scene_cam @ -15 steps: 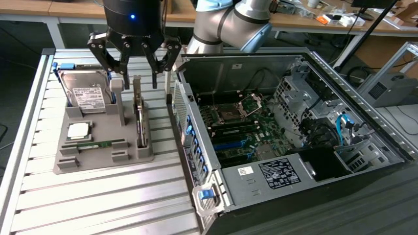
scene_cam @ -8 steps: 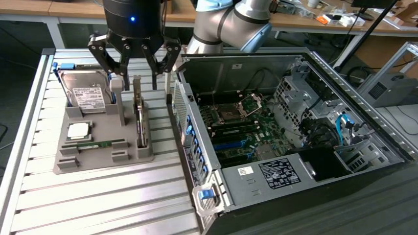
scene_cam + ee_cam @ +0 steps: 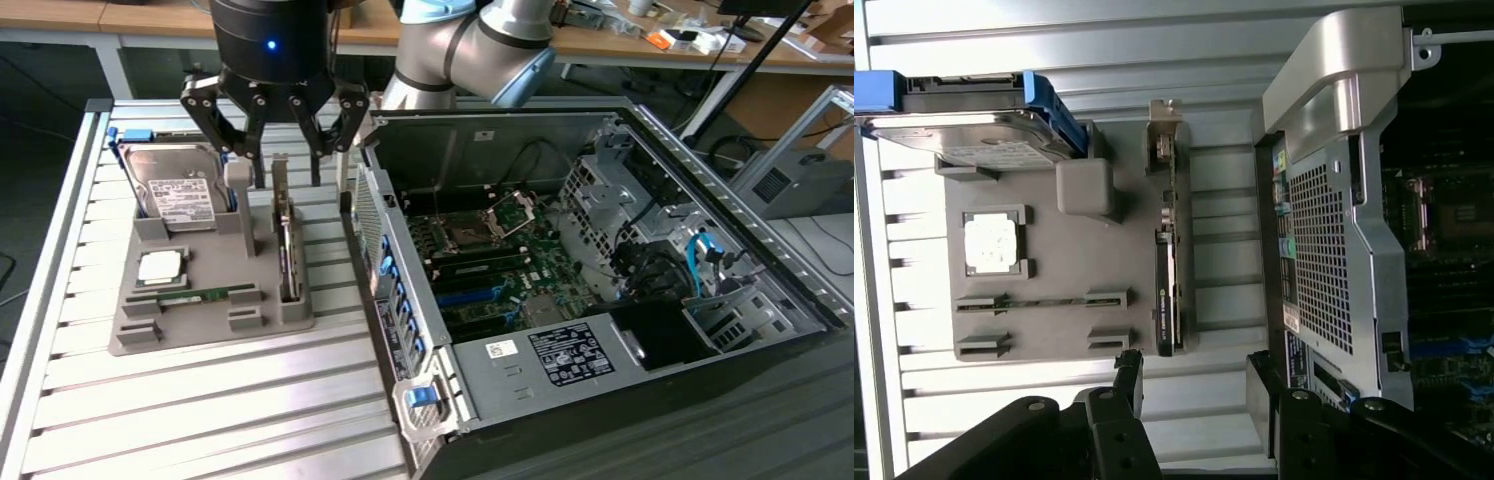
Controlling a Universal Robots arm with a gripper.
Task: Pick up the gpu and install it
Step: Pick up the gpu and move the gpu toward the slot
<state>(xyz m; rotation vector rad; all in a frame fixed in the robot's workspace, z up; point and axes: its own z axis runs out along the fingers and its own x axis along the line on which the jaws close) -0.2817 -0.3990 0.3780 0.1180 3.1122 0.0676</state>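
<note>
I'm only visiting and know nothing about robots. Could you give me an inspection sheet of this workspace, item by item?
Surface: ribbed metal table carrying a grey tray and an open computer case.
Job's things: gpu stands on edge in the tray, not yet picked up.
Clutter: hard drive, chip and memory stick sit in the tray.
Gripper: gripper is open, holds nothing and hovers above the tray near the gpu.
Cables: blue cables inside the case.
Surroundings: desk behind, with small items on it.
</note>
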